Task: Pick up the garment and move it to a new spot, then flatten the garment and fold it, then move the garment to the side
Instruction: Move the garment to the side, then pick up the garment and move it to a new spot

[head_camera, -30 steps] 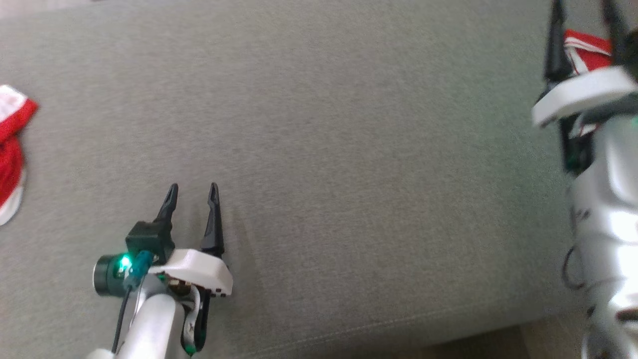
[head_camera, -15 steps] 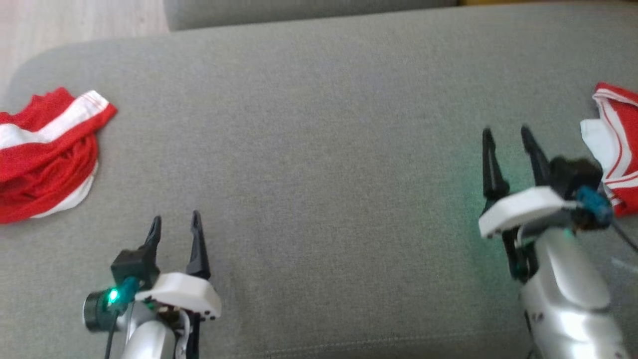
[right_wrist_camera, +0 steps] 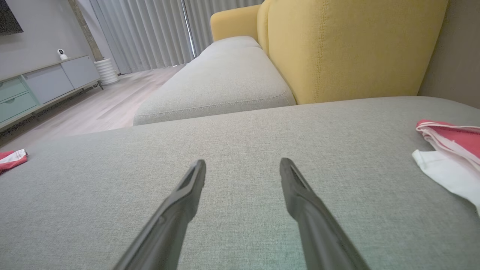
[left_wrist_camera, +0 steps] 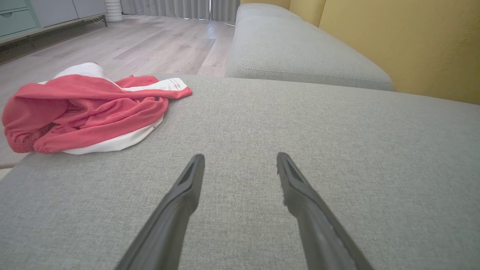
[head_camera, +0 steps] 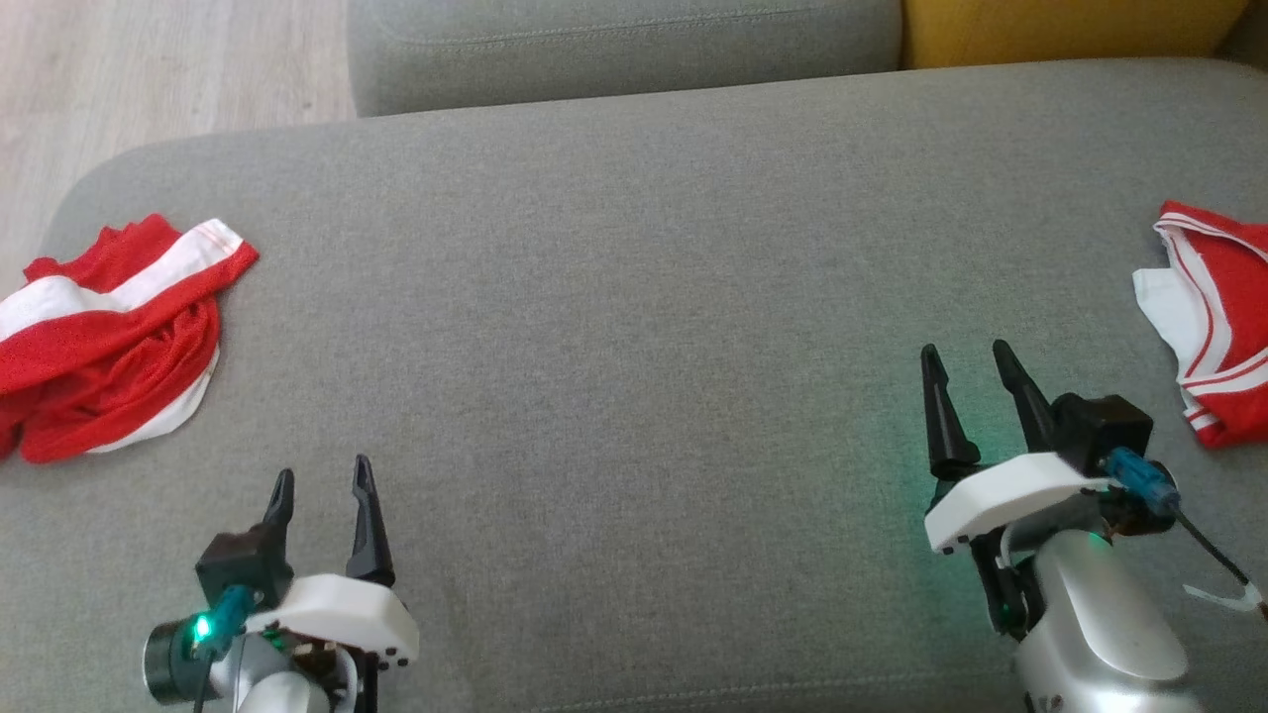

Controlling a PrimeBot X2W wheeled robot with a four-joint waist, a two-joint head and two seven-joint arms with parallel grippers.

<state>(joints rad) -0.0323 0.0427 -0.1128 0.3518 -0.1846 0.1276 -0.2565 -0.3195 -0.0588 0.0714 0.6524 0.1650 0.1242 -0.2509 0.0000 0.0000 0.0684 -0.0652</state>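
The crumpled garment (head_camera: 109,337), red with white bands, lies in a loose heap at the left edge of the grey sofa seat (head_camera: 634,297), part of it running out past the left border of the head view. The left wrist view meets it side-on (left_wrist_camera: 86,108) and adds what the head view flattens: a raised hump of red cloth, a gathered hem at its near end and white fabric tucked under it. In the right wrist view it is a small red and white scrap (right_wrist_camera: 11,159) at the far left of the seat.

A folded garment (head_camera: 1223,337), also red and white, lies flat at the right edge of the seat; the right wrist view gives its layered edges and a white corner (right_wrist_camera: 450,150).

The left hand (head_camera: 323,468) hovers near the front edge of the seat, towards the left, fingers spread wide with nothing between them (left_wrist_camera: 240,156), well apart from the crumpled garment. The right hand (head_camera: 965,348) hovers near the front right, equally wide and empty (right_wrist_camera: 243,161), near the folded garment but not touching it.

Behind the seat sits a second grey cushion (head_camera: 614,50) against a yellow backrest (right_wrist_camera: 348,48). The wrist views open onto a wood floor (left_wrist_camera: 131,45), a pale sideboard (right_wrist_camera: 37,86) and grey curtains (right_wrist_camera: 150,33)
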